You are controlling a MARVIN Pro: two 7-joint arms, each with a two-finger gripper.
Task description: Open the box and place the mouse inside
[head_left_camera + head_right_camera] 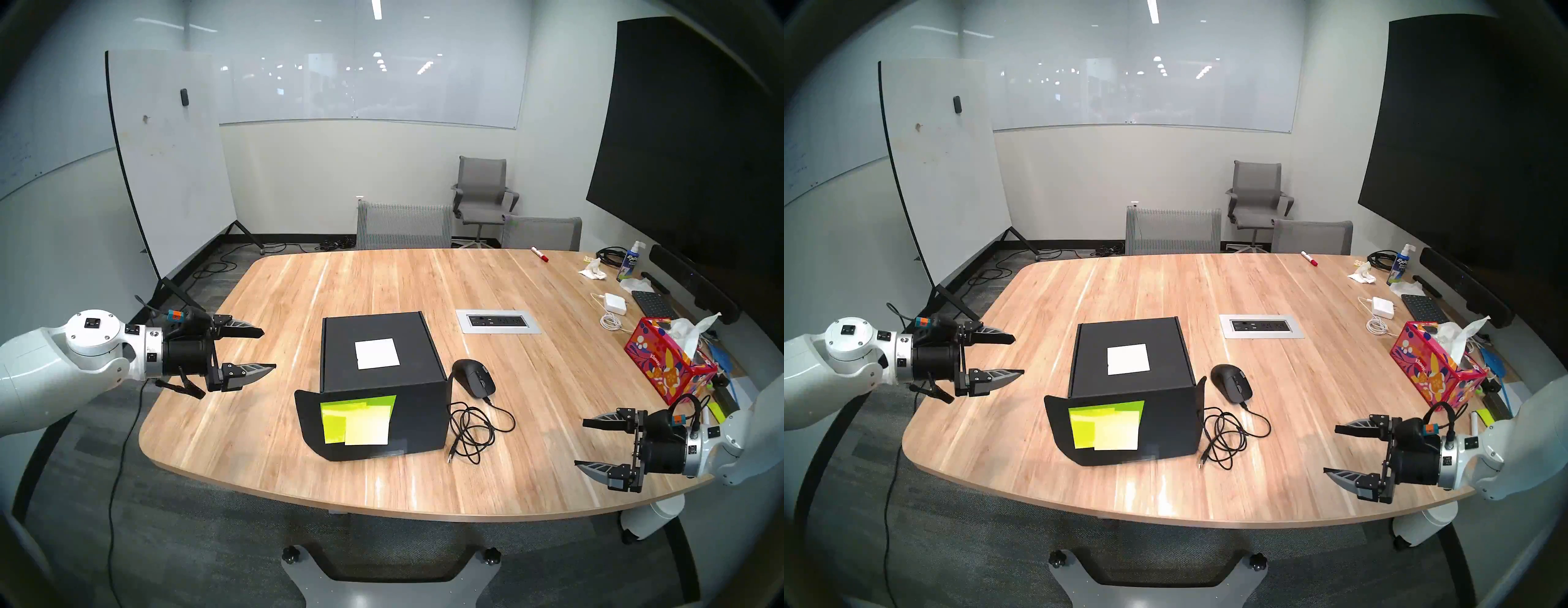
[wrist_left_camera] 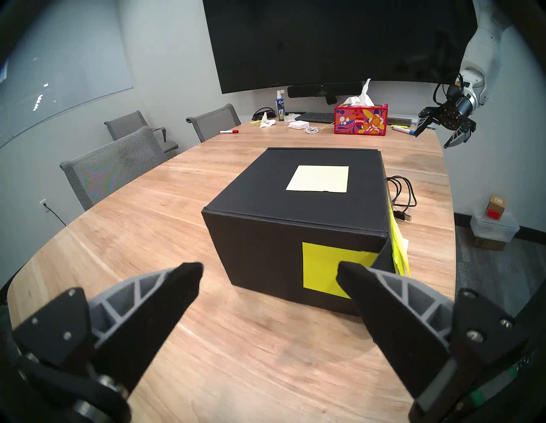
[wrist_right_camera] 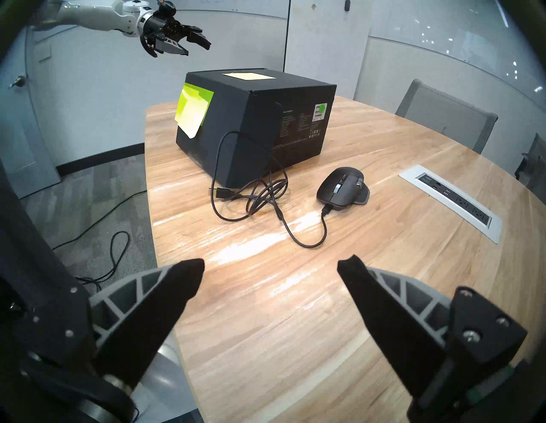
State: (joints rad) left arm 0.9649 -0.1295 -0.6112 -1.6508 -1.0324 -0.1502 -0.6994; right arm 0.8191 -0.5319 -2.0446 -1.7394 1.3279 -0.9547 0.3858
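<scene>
Wooden table [image 1: 382,288] under closed black box [image 1: 377,352]; whiteboard [image 1: 169,161], grey chairs [image 1: 483,191] beyond

"Kleenex" on the red tissue box [image 2: 360,120]; "Expo" on the spray bottle [image 2: 280,105].

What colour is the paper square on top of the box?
Pale cream, nearly white; the paper square shows best in the left wrist view.

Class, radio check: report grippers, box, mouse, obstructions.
Left gripper and right gripper open, empty. Box shut. Mouse beside it, cable coiled at box front.
</scene>
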